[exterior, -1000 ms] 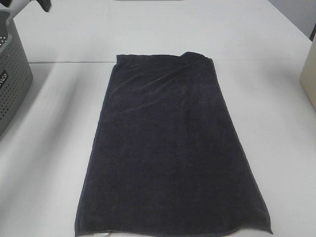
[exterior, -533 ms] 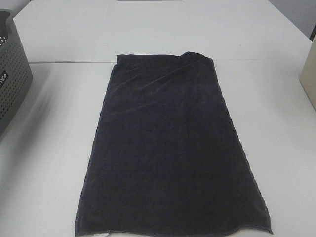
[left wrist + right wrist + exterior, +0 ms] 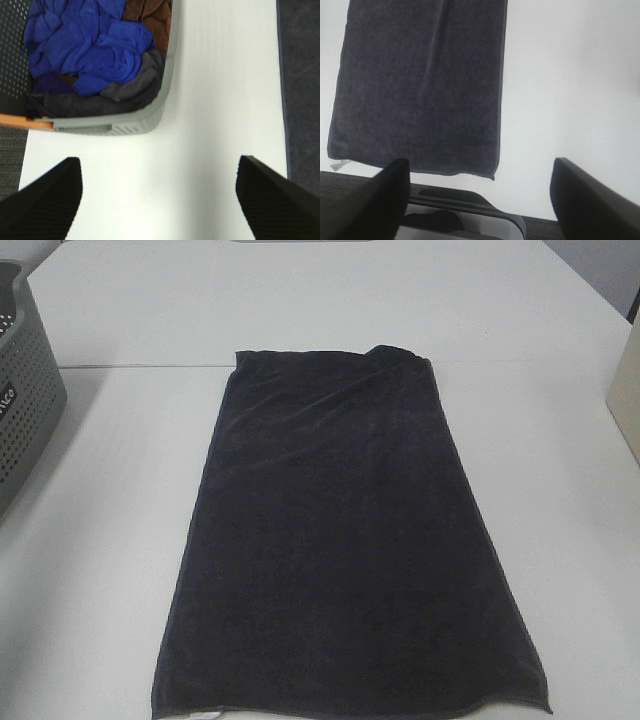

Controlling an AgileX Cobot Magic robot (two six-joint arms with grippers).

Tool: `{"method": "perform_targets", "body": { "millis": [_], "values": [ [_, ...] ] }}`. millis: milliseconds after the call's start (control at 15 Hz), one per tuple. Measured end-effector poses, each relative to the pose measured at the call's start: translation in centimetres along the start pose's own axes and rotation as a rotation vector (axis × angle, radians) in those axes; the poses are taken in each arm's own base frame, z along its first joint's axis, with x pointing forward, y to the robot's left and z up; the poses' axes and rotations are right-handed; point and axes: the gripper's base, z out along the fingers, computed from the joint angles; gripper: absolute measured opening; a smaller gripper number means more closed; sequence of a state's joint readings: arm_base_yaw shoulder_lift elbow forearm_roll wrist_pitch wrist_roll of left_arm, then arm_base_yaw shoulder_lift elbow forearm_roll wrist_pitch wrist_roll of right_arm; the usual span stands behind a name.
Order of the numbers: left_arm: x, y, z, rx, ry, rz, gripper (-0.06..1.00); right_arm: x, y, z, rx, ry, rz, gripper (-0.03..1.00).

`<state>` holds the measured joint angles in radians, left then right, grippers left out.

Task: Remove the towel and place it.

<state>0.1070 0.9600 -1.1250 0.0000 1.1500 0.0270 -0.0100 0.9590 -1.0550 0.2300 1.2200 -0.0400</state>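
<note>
The dark navy-black towel [image 3: 345,540] lies flat and spread out on the white table [image 3: 110,560], its near hem at the front edge. Its side hem shows in the left wrist view [image 3: 300,90], and its near end shows in the right wrist view [image 3: 420,80]. My left gripper [image 3: 157,200] is open and empty, above bare table between the basket and the towel. My right gripper [image 3: 480,200] is open and empty, above the table's front edge by the towel's near corner. Neither gripper shows in the exterior view.
A grey perforated basket [image 3: 25,390] stands at the table's left edge. The left wrist view shows its rim [image 3: 167,75] and blue [image 3: 85,45], brown and grey cloths inside. A beige box [image 3: 628,400] stands at the right edge.
A dark arm part at the top left corner of the exterior view has moved out of view. The towel has not moved.
</note>
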Motion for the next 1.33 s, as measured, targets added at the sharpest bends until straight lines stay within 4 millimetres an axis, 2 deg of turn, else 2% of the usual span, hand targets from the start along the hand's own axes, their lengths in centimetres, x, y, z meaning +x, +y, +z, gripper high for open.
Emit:
{"method": "perform_targets", "body": {
  "millis": [200,267,333,467,600,667,933,1133,1333],
  "values": [
    [6.8,-0.2,-1.1,0.000,-0.007,0.004,0.79,4.2,0.1,-1.3,0.003,-0.057,-0.015,0.76],
    [7.8,-0.2,-1.4,-0.007,-0.014,0.007,0.79,5.6,0.0,-1.5,0.006,-0.072,-0.019,0.76],
    [10.1,0.0,-2.0,-0.032,-0.054,0.016,0.78,6.2,0.0,-1.4,0.005,-0.075,-0.019,0.76],
    [13.5,0.5,-3.1,-0.107,-0.144,0.038,0.78,8.8,-0.2,-1.5,0.011,-0.107,-0.028,0.76],
    [15.9,0.8,-3.1,-0.145,-0.194,0.047,0.78,11.4,-0.4,-1.3,0.024,-0.141,-0.042,0.76],
    [17.5,0.6,-2.3,-0.108,-0.210,0.070,0.78,13.8,-0.9,-0.5,0.046,-0.162,-0.052,0.76],
    [19.1,0.6,-1.7,-0.051,-0.247,0.122,0.78,17.3,-1.4,0.9,0.047,-0.232,-0.089,0.76],
    [20.6,0.7,-2.8,-0.044,-0.355,0.110,0.78,19.4,-1.3,0.1,0.047,-0.382,-0.125,0.76],
    [21.0,0.3,-2.9,0.002,-0.338,0.099,0.78,19.7,-1.3,-0.1,0.053,-0.418,-0.166,0.76]
  ]
}}
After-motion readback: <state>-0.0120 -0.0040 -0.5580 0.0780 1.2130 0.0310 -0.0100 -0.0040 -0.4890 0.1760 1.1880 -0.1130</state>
